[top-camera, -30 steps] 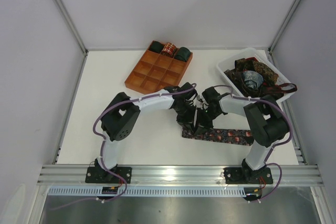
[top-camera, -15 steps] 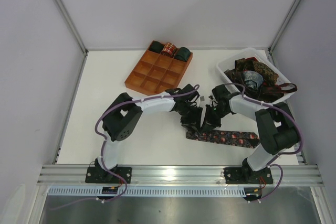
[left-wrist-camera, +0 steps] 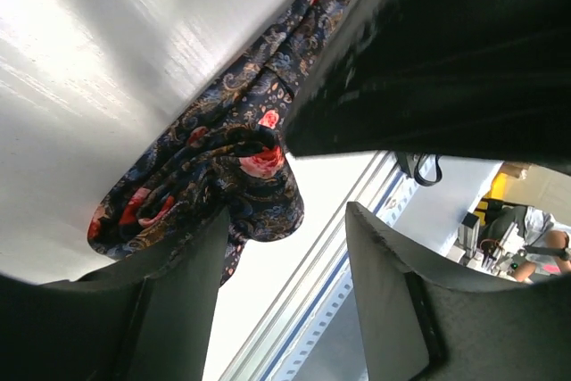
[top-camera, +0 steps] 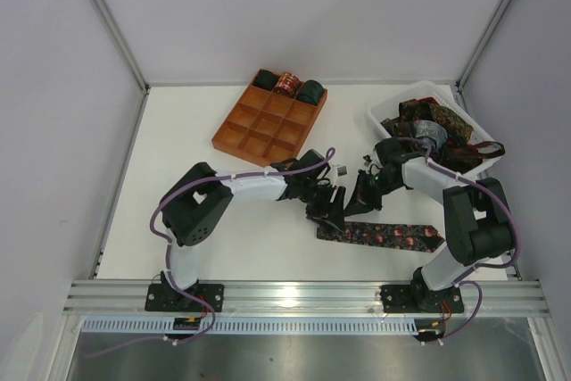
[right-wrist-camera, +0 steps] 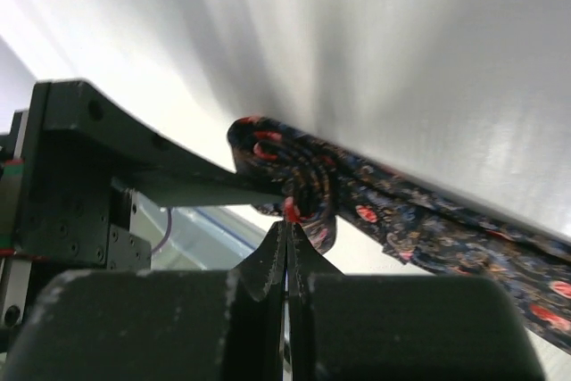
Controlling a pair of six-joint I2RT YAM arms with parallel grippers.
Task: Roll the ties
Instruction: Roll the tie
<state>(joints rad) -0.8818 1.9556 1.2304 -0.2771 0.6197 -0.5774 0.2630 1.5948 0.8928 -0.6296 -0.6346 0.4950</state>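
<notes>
The tie lies flat on the white counter before the right arm. It is a narrow strip of dark navy cloth, finely woven, printed with gold paisley and red roses. Its left end is curled into a loose, soft roll. The left pincer has blunt matte black fingers spread well apart, with the curled end between them and not clamped. The right pincer has its serrated fingers pressed together, tips empty and raised clear of the tie. Farther back, an orange-brown gridded tray holds three rolled ties, and a white plastic bin holds a tangled heap.
</notes>
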